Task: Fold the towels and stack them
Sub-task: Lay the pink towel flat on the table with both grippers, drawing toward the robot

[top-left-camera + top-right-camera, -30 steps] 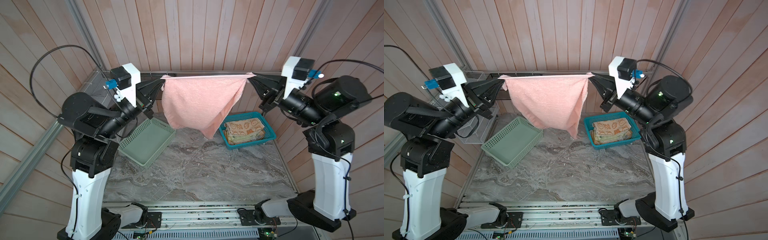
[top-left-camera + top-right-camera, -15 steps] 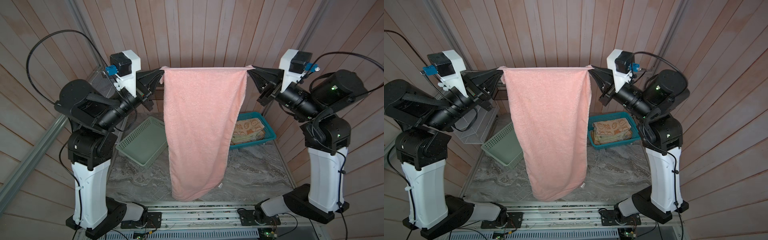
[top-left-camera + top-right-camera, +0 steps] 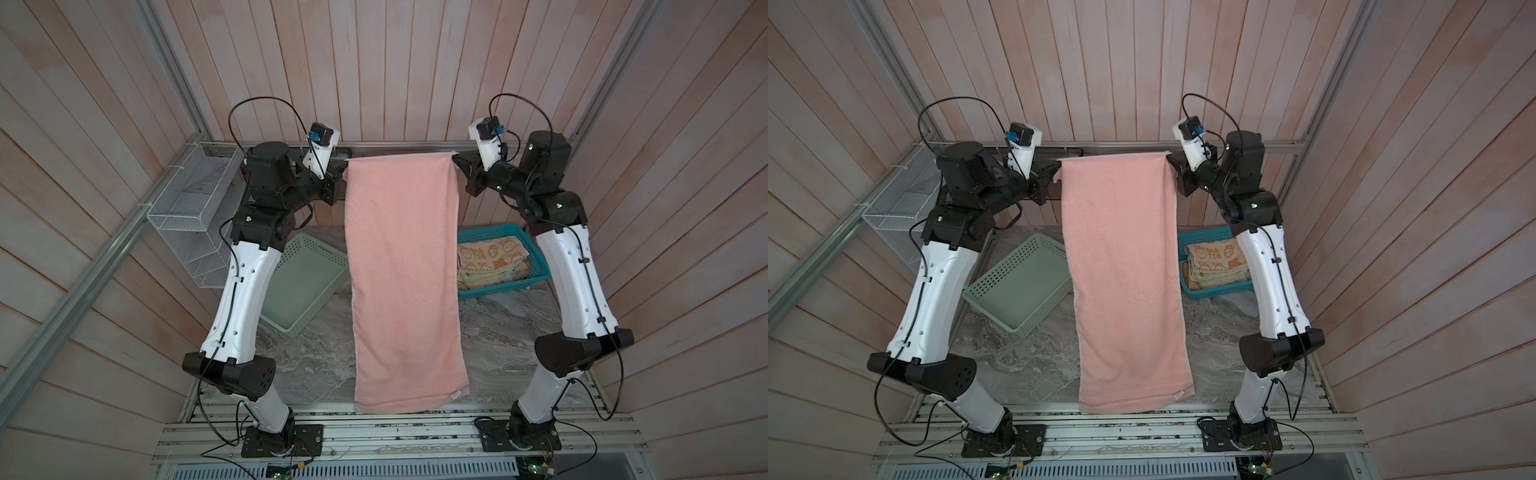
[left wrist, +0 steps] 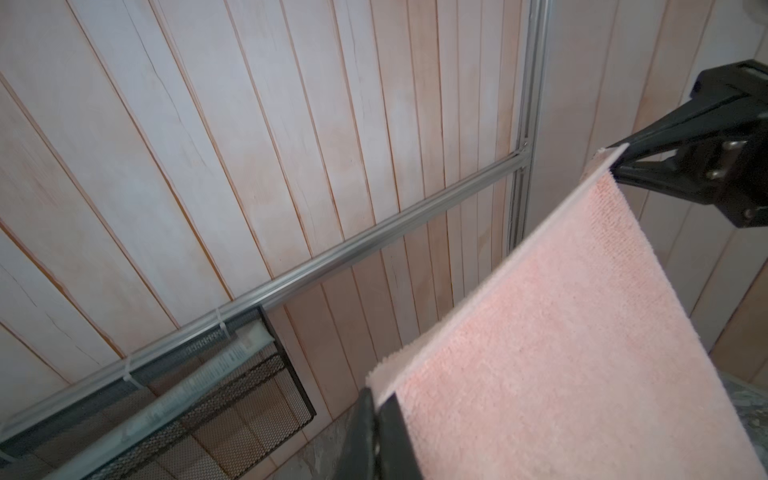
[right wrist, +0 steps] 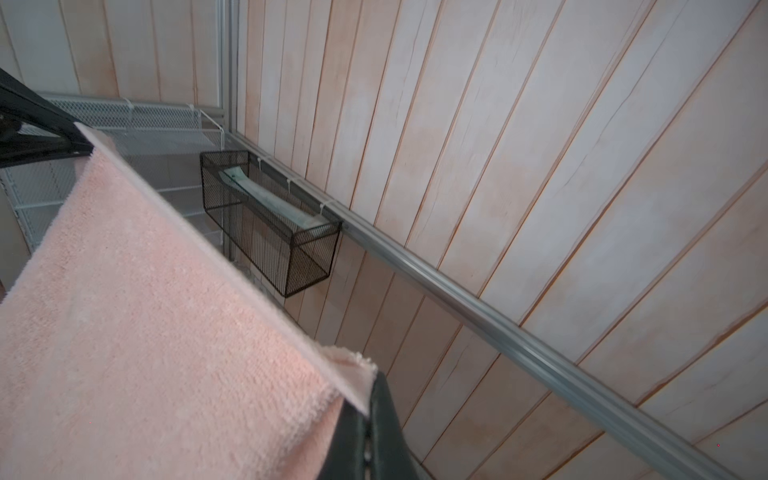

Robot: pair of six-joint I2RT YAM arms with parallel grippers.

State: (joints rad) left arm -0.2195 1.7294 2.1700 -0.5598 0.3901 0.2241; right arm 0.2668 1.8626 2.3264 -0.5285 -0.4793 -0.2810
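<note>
Above the teal basket [image 3: 500, 289] and to its left in both top views, the salmon pink towel [image 3: 403, 270] hangs at full length, its top edge pulled straight and level between the two arms. The left gripper [image 3: 345, 167] is clamped shut on the top corner farther from the teal basket, and the right gripper [image 3: 456, 160] is clamped shut on the corner nearer to it; each wrist view shows its corner pinched tight between black fingers [image 4: 390, 428], with a small tuft of cloth poking past them. The towel's long side edge covers the teal basket's left end. Its hemmed lower edge (a small white tag shows at one corner) reaches toward the front of the marble table [image 3: 511, 336], well forward of the teal basket; whether the hem touches the surface I cannot tell. Inside the teal basket lies a stack of folded towels [image 3: 494, 274], the cream one with orange bunnies [image 3: 492, 251] on top. The mint-green basket [image 3: 307, 299] sits on the far side of the hanging towel from the teal basket, tilted. A white wire rack [image 3: 187, 216] is fixed to the wall beyond it, farther again from the teal basket
</note>
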